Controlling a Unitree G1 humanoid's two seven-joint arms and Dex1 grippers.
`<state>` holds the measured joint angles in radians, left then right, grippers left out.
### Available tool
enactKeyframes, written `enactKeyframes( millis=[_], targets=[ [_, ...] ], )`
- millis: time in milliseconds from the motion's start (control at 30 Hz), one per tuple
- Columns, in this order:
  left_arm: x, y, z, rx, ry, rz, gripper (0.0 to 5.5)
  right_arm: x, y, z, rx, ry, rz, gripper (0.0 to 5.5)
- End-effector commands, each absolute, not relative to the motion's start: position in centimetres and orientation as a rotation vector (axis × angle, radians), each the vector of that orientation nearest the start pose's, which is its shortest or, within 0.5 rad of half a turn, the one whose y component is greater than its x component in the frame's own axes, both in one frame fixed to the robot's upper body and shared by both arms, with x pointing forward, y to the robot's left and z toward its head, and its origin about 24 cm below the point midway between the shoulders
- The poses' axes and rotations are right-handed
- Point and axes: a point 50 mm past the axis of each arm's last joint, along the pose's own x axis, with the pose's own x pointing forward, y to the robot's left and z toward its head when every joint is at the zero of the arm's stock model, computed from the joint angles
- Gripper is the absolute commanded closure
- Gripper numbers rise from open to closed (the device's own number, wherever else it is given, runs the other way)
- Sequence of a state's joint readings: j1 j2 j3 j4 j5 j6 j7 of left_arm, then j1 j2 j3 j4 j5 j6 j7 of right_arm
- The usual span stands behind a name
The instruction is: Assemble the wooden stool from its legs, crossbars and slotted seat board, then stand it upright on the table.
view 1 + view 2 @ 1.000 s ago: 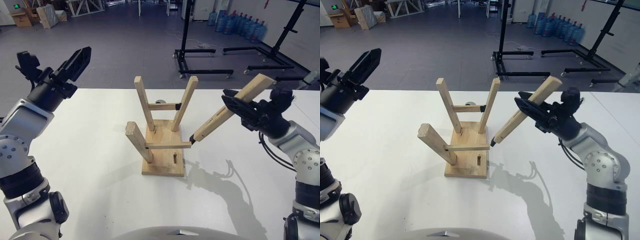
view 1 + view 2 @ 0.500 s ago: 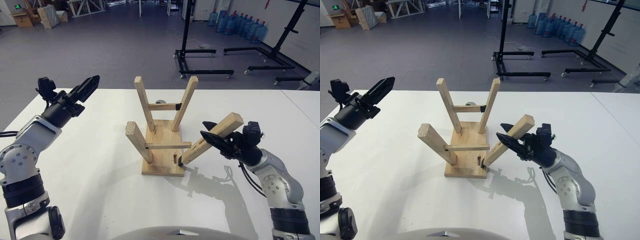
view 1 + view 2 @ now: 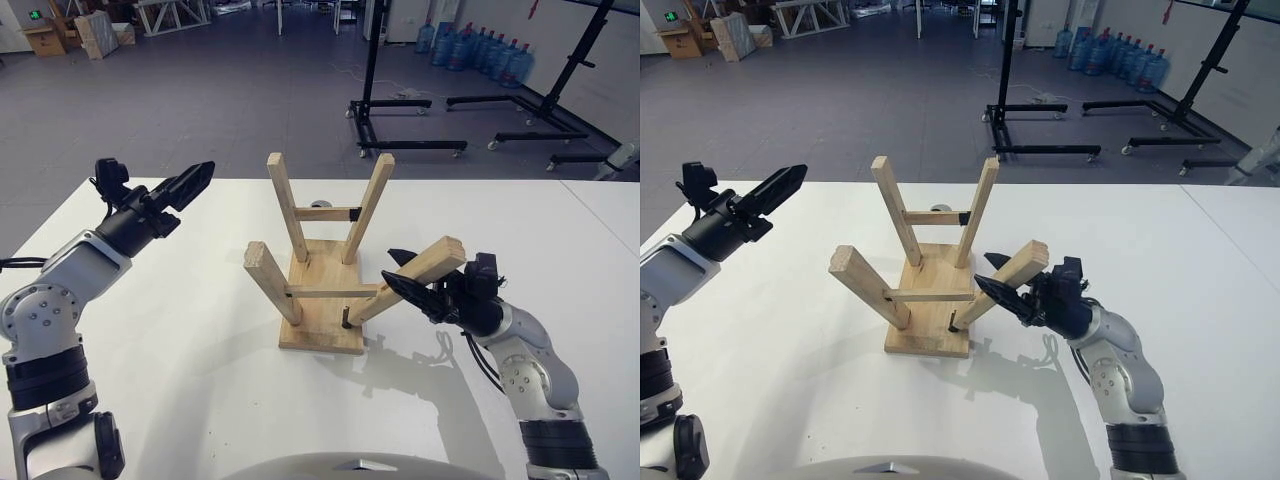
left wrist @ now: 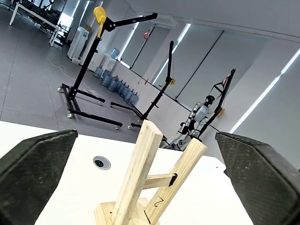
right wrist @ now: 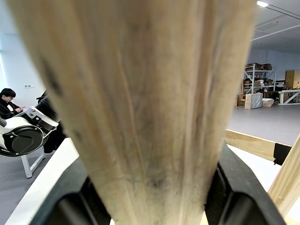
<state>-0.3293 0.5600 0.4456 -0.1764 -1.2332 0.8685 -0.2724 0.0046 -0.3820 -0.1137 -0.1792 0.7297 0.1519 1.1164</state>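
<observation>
Your right gripper [image 3: 405, 283] clamps fourth leg [image 3: 440, 258], tilted, lower end at seat board [image 3: 320, 338] near-right corner. Board flat on white tabletop [image 3: 190, 340], three legs [image 3: 285, 205] up. Your left gripper [image 3: 193, 181] wide, raised at left. Behind: grey floor [image 3: 230, 90], black wheeled stands [image 3: 400, 145], water bottles [image 3: 485, 55].

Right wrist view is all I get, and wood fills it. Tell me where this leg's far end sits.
Observer: The leg slants down from the right pincer. Its dark tip meets the seat board by the near right corner.
Operator: Give me the other legs.
Observer: Three already stand on the board. The near left leg leans outward and carries a crossbar pointing toward yours.
Operator: Report the left arm.
Observer: The left pincer hangs open, off to the left of the board, holding nothing.
</observation>
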Motion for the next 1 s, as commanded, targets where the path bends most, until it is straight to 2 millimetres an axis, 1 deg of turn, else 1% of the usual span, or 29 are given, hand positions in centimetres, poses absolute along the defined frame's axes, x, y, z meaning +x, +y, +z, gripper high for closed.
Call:
enactKeyframes(
  millis=[33, 167, 533, 800, 1000],
  targets=[
    [27.2, 23.3, 19.3, -0.558, 0.027, -0.597, 0.1, 22.9, -18.8, 11.1, 0.239, -0.225, 1.133, 3.4],
    [27.1, 23.1, 19.1, -0.561, 0.031, -0.604, 0.1, 22.8, -18.4, 10.9, 0.222, -0.192, 1.178, 3.41],
    [26.8, 22.4, 18.5, -0.584, 0.029, -0.612, 0.1, 23.8, -18.4, 11.8, 0.211, -0.175, 1.245, 3.41],
    [26.6, 22.1, 18.4, -0.59, 0.028, -0.617, 0.1, 23.9, -18.8, 11.9, 0.201, -0.163, 1.26, 3.41],
    [26.6, 22.0, 18.4, -0.592, 0.026, -0.621, 0.1, 24.3, -19.6, 12.8, 0.186, -0.192, 1.234, 3.42]
  ],
)
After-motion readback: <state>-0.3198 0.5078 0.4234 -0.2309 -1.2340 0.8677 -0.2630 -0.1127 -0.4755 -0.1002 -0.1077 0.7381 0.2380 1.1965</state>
